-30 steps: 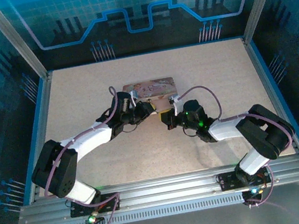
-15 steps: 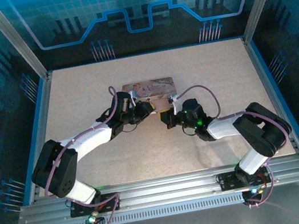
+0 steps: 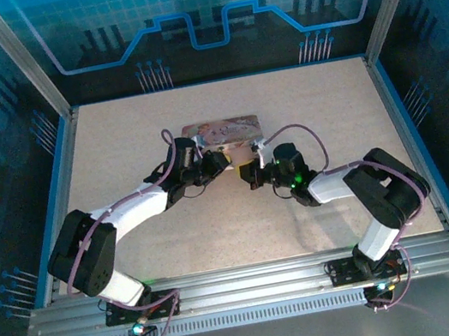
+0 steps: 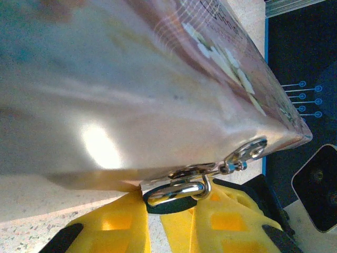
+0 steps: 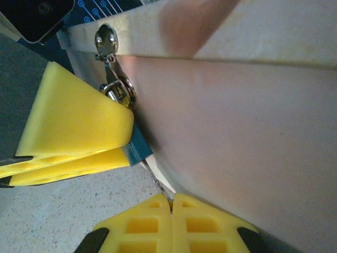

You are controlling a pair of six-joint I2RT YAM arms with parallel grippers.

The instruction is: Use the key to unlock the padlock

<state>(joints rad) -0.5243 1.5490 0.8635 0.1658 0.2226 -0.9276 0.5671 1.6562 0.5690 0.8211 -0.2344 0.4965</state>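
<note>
Starting at the near side of the table (image 3: 218, 230), both arms reach in toward the middle and their claws almost meet just in front of the tin.

The right claw (image 5: 171, 211) is pinched fully closed, and caught between its yellow pads is the key (image 5: 156, 180), a thin grey sliver sticking out past the fingertips. Its long axis runs up and to the left in the right wrist view, straight away from the claw. Its far tip sits at the lower end of the padlock (image 5: 138, 148). Whether the tip has entered the keyway or just rests against it, I can't tell from here.

Next out, the left claw (image 4: 169, 211) is clamped on the padlock's dark bluish body, with one yellow pad on each side holding it firm. The silver shackle (image 4: 176, 191) pokes up out of that grip and loops through the hasp (image 4: 247, 153) on the tin's edge.

Behind it all lies the pink printed tin (image 4: 131, 95), with the lock hanging at its near face.

So it all turns on one line. The padlock sits dead ahead of the right claw, on the key's own axis and just beyond its tip. The right arm has the driving job, and I'd judge it needs a short push along that axis, then a twist. The left arm only has to brace. A slight tilt could make the thin key skid off or bend.
</note>
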